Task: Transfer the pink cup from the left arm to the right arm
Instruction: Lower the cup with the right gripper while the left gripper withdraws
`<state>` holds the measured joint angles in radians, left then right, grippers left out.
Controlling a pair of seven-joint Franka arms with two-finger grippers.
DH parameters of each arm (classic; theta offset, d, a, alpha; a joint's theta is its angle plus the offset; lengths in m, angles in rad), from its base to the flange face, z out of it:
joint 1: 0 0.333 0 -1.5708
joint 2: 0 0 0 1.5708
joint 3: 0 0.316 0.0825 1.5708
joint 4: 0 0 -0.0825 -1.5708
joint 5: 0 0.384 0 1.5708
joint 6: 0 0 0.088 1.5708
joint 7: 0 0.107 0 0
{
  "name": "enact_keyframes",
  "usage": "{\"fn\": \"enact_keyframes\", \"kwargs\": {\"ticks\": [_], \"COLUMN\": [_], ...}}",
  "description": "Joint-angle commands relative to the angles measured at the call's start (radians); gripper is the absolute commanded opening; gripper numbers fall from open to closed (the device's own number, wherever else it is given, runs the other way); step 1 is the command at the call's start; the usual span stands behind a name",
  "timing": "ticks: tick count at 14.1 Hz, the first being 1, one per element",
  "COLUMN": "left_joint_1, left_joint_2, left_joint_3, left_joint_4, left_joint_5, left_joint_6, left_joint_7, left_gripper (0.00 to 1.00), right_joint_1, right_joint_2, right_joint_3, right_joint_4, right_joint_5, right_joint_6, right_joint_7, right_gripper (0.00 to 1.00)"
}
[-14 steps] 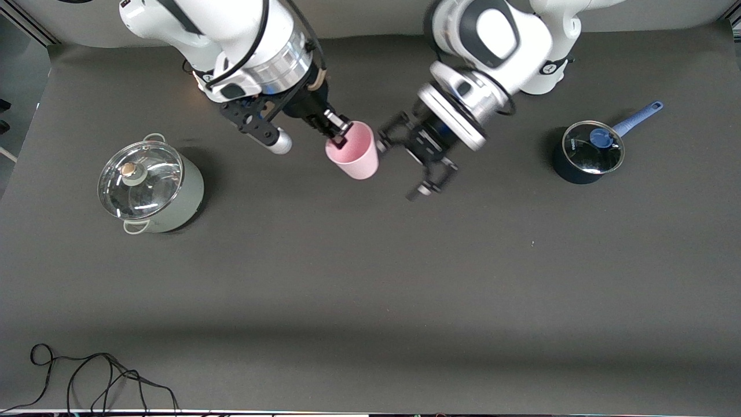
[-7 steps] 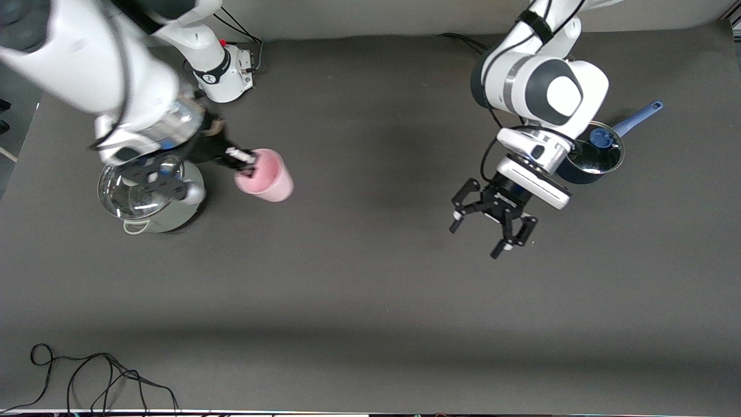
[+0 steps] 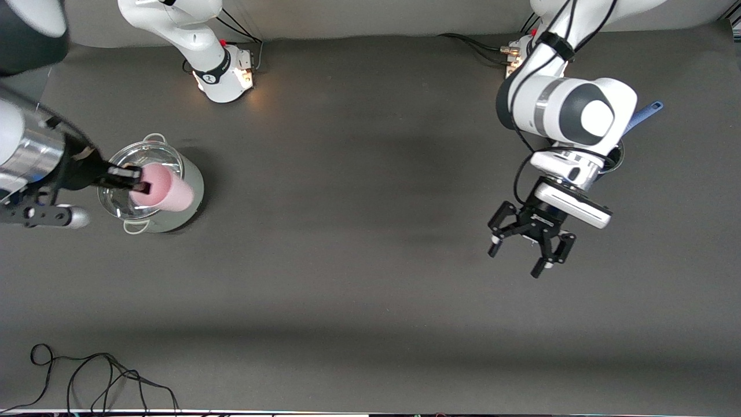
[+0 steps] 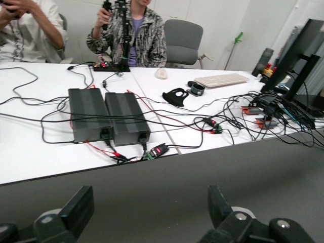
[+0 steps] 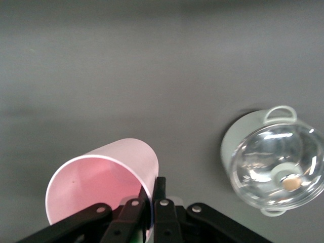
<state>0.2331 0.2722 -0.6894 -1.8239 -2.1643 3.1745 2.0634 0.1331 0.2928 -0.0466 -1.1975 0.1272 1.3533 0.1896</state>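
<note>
The pink cup (image 3: 168,194) hangs tilted on its side over the lidded steel pot (image 3: 173,222), at the right arm's end of the table. My right gripper (image 3: 136,180) is shut on the cup's rim. In the right wrist view the cup (image 5: 101,185) shows its open mouth, with one finger inside and one outside the wall where my right gripper (image 5: 153,198) pinches it. My left gripper (image 3: 528,246) is open and empty over bare table at the left arm's end. In the left wrist view my left gripper (image 4: 149,215) stands with its jaws wide apart and nothing between them.
The steel pot with its glass lid also shows in the right wrist view (image 5: 276,169). A dark blue saucepan (image 3: 615,155) with a blue handle (image 3: 646,112) sits mostly hidden under the left arm. A black cable (image 3: 87,376) lies at the table's front edge.
The right arm carried the pink cup away from the table's middle to over the steel pot. The left arm drew its open gripper away toward its own end of the table.
</note>
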Motion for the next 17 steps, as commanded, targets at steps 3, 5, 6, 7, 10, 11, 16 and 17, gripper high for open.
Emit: {"fn": "enact_keyframes", "kwargs": {"ticks": [3,5,6,7,10,11,16,17], "left_joint_1": [0.020,0.022,0.023,0.029,0.043,0.054,0.104,0.118], "left_joint_2": [0.007,0.005,0.004,0.004,0.004,0.004,-0.011,-0.019], "left_joint_3": [-0.002,-0.002,-0.002,-0.002,-0.002,-0.001,0.001,0.001], "left_joint_4": [0.029,0.028,0.023,0.023,0.023,0.023,-0.003,-0.014], "left_joint_5": [0.182,0.251,0.268,0.274,0.355,0.403,0.651,0.725], "left_joint_6": [0.001,-0.005,-0.024,-0.043,-0.120,-0.181,-0.366,-0.414], "left_joint_7": [-0.450,-0.621,-0.682,-0.737,-0.964,-1.061,-1.386,-1.457], "left_gripper": [1.00,1.00,1.00,1.00,1.00,1.00,1.00,1.00], "right_joint_1": [0.014,0.014,0.013,0.013,0.013,0.013,0.011,0.010], "right_joint_2": [-0.150,-0.158,-0.155,-0.150,-0.132,-0.124,-0.026,-0.012], "right_joint_3": [-0.050,-0.050,-0.052,-0.061,-0.099,-0.108,-0.108,-0.108], "right_joint_4": [-0.443,-0.560,-0.608,-0.663,-0.842,-0.896,-0.998,-0.998], "right_joint_5": [-0.012,-0.012,-0.012,-0.011,0.000,0.000,0.003,0.002], "right_joint_6": [0.346,0.476,0.541,0.611,0.844,0.919,1.170,1.190], "right_joint_7": [-0.093,-0.105,-0.119,-0.139,-0.223,-0.242,-0.257,-0.259], "right_gripper": [0.00,0.00,0.00,0.00,0.00,0.00,0.00,0.00]}}
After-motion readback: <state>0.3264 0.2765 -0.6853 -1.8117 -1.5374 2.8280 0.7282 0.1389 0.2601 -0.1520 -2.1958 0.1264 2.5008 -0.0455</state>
